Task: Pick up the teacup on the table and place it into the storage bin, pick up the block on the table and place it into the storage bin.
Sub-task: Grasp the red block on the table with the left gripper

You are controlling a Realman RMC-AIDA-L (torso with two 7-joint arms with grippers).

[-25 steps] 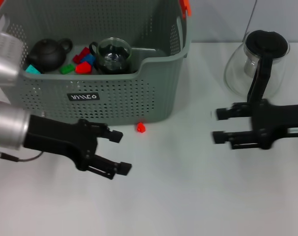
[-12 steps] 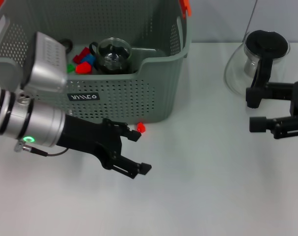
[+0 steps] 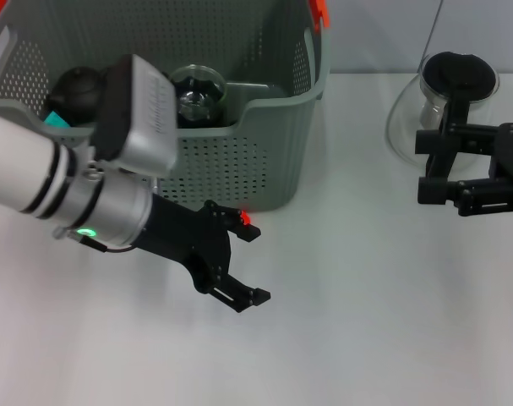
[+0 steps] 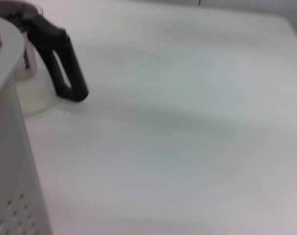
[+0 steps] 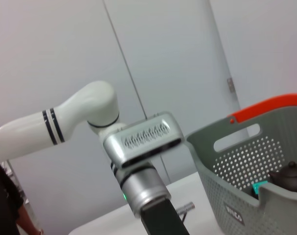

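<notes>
Left gripper has advanced — jaws spread — toward the red block.

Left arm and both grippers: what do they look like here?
The left arm is white with black rings, then a silver wrist with a green light and a grey ribbed box. The left gripper and right gripper are black, each with two straight fingers.

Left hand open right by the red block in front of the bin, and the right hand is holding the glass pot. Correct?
Not quite. The head view shows the right hand open and empty beside the glass pot, not holding it. The rest holds: the left hand is open by the red block in front of the storage bin.
</notes>
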